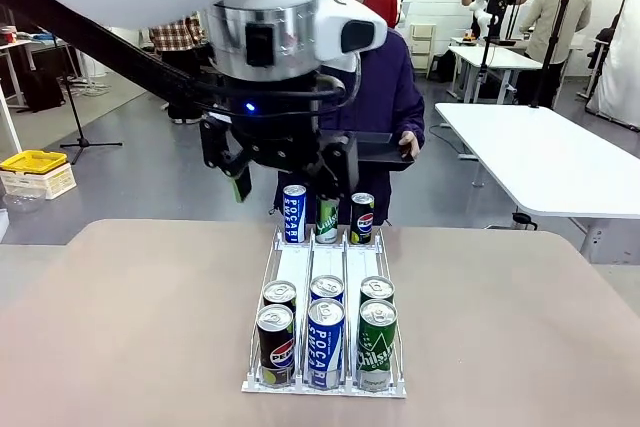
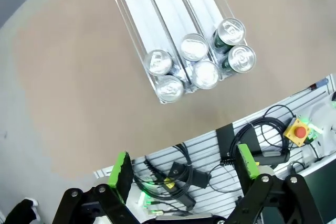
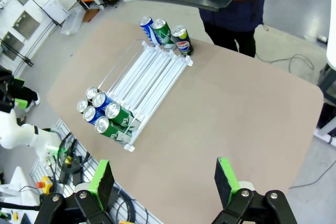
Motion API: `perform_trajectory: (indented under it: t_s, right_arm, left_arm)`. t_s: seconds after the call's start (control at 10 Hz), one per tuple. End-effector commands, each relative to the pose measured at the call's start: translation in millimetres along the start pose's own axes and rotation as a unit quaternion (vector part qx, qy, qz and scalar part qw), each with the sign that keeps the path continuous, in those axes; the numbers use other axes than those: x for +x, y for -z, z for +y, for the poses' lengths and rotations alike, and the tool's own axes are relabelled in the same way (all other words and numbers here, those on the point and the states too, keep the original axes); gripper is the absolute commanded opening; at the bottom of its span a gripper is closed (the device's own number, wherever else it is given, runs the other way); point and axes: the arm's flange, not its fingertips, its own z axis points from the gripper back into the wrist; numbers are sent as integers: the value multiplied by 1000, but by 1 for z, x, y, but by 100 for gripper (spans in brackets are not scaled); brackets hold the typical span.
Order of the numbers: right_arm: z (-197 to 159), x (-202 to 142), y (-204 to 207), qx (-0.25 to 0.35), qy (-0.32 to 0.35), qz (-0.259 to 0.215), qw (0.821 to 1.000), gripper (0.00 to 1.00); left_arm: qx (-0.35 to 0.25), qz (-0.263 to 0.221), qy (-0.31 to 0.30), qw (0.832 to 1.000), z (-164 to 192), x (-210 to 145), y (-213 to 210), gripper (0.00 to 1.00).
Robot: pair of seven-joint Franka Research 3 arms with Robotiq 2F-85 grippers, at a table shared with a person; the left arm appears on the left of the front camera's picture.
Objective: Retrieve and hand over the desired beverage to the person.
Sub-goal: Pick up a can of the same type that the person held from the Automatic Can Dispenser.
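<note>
Tan worktop (image 1: 120, 327) carries a white three-lane rack (image 1: 295, 267) at centre frame. It looks like a feeder, so six cans (image 1: 325, 342) crowd its near end within the arms' reach, while three more cans (image 1: 327, 219) stand upright at its far end, close to the person. The left end effector (image 2: 182, 166) hangs high above, fingers spread wide and empty, probably poised to pick; which drink is wanted I cannot tell. The right end effector (image 3: 164, 177) is likewise spread, holding nothing. Right of centre, the person (image 1: 395, 97) holds a black tray (image 1: 385, 152) level, seemingly to receive a can.
</note>
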Motion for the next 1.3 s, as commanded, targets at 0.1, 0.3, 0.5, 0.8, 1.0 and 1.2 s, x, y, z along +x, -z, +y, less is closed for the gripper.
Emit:
perform_trajectory:
  t_s: [0.1,0.3,0.5,0.8,1.0,1.2]
  right_arm:
    - [-1,0,1,12,-3,-4,1000,100]
    - [-1,0,1,12,-3,-4,1000,100]
    - [-1,0,1,12,-3,-4,1000,100]
    - [-1,0,1,12,-3,-4,1000,100]
    - [-1,0,1,12,-3,-4,1000,100]
    - [-1,0,1,12,-3,-4,1000,100]
  left_arm:
    - [-13,-4,46,999,56,1,-17,100]
    - [-13,-4,46,999,56,1,-17,100]
    - [-13,-4,46,999,56,1,-17,100]
    - [-20,1,49,999,55,6,-20,100]
    - [1,29,-100,995,40,21,23,100]
    - [-9,49,-148,988,39,25,65,100]
